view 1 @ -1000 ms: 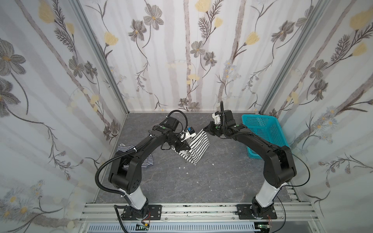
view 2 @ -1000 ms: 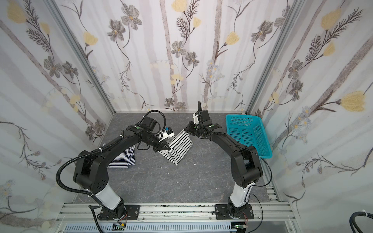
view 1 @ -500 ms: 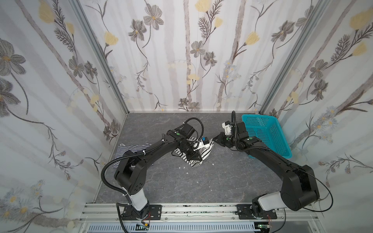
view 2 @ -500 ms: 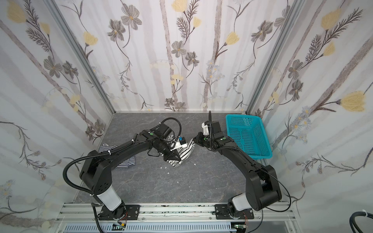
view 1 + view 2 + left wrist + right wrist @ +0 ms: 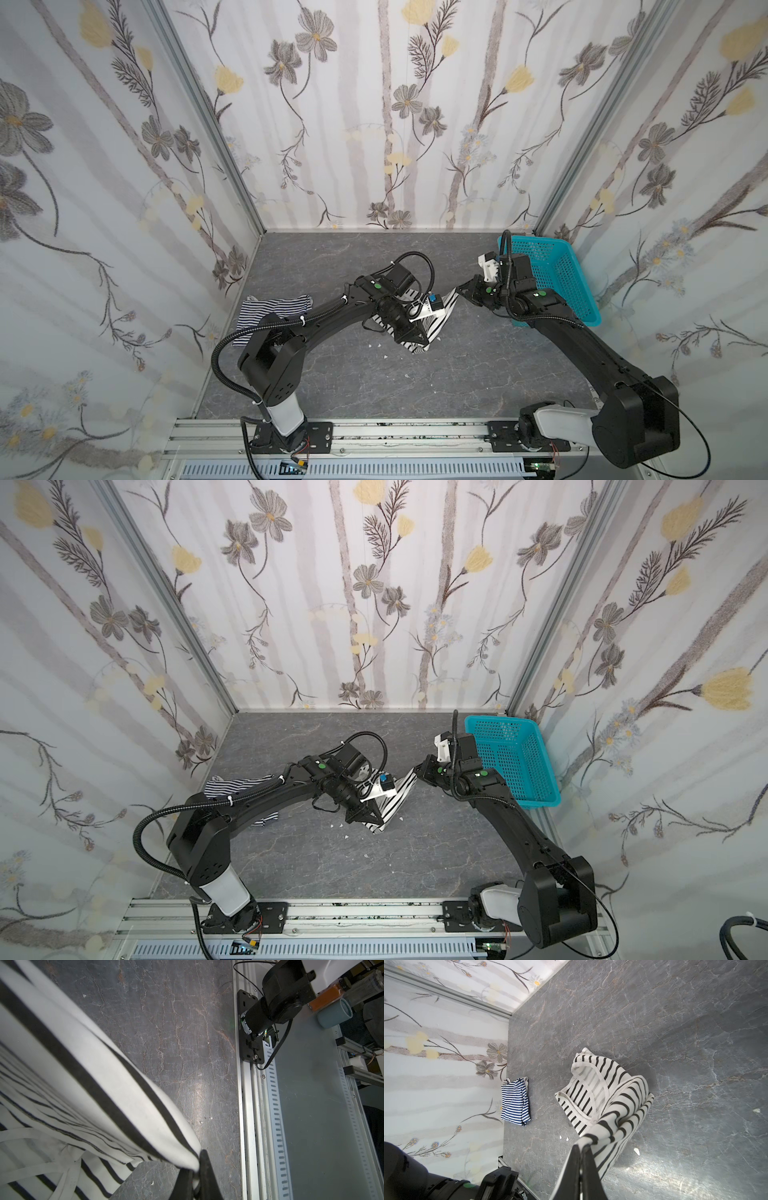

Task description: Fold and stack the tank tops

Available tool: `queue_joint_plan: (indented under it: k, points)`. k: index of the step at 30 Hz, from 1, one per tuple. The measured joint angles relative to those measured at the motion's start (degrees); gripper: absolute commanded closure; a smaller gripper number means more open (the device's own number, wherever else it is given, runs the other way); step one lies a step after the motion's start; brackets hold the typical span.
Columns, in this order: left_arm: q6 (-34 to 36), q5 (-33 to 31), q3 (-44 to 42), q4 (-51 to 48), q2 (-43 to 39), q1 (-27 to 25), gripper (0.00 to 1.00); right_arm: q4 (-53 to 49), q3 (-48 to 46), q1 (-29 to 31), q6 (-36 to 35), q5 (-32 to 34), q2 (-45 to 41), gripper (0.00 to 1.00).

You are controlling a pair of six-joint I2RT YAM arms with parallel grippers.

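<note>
folding the white black-striped cloth tank top beside the turquoise perforated plastic basket, clamped in left gripper and right gripper; next: lay held edge flat

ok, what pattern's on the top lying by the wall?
Fine navy-and-white stripes, white trim, on that tank top. Clearest in the right wrist view.

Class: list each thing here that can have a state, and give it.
White cloth tank top with wide black stripes, partly lifted, rest on the table.
Navy-and-white fine-striped cloth tank top, folded, lying flat.
Turquoise perforated plastic basket, upright, nothing seen inside.
Left gripper, shut on the white top.
Right gripper, shut on the white top.
</note>
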Motion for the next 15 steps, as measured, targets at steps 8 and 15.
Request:
queue_joint_plan:
  k: [8, 15]
  points:
    - [3.2, -0.4, 1.0, 0.4, 1.3, 8.3, 0.96, -2.3, 13.8, 0.8, -1.2, -1.3, 14.5, 1.0]
    - [8.5, -1.6, 0.4, 1.0, 5.2, 18.3, 0.96, -8.6, 36.6, 4.5, -4.7, -2.5, 34.0, 0.97]
